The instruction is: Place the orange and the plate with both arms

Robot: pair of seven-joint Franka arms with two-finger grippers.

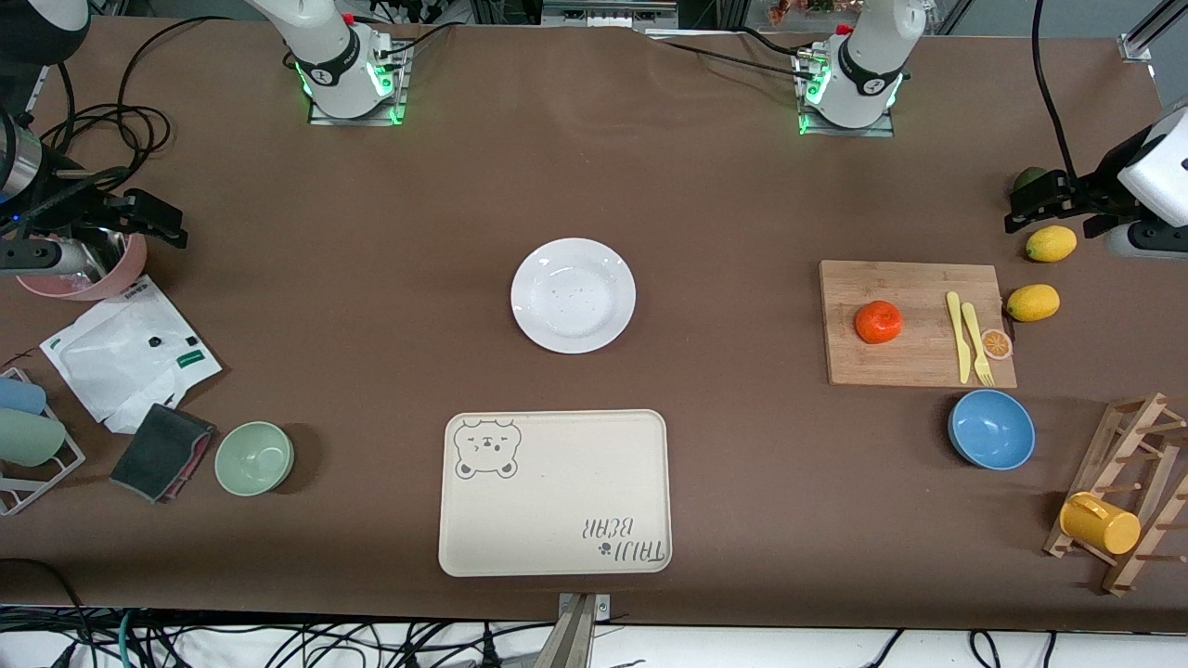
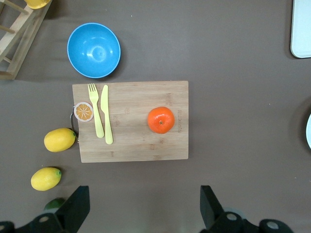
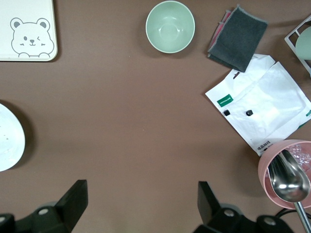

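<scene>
The orange (image 1: 878, 322) sits on a wooden cutting board (image 1: 914, 323) toward the left arm's end of the table; it also shows in the left wrist view (image 2: 161, 120). The white plate (image 1: 573, 295) lies mid-table, farther from the front camera than the beige bear tray (image 1: 554, 493). Its edge shows in the right wrist view (image 3: 7, 138). My left gripper (image 1: 1044, 202) (image 2: 145, 208) is open and empty, high over bare table beside the lemons. My right gripper (image 1: 153, 218) (image 3: 141, 206) is open and empty, high over the table by the pink cup.
A yellow fork and knife (image 1: 968, 336) and an orange slice (image 1: 997, 343) lie on the board. Two lemons (image 1: 1033, 302), a blue bowl (image 1: 991, 429) and a wooden rack (image 1: 1128, 492) are near it. A green bowl (image 1: 254, 457), grey cloth (image 1: 161, 452), white bag (image 1: 130, 353) and pink cup (image 3: 286, 170) are at the right arm's end.
</scene>
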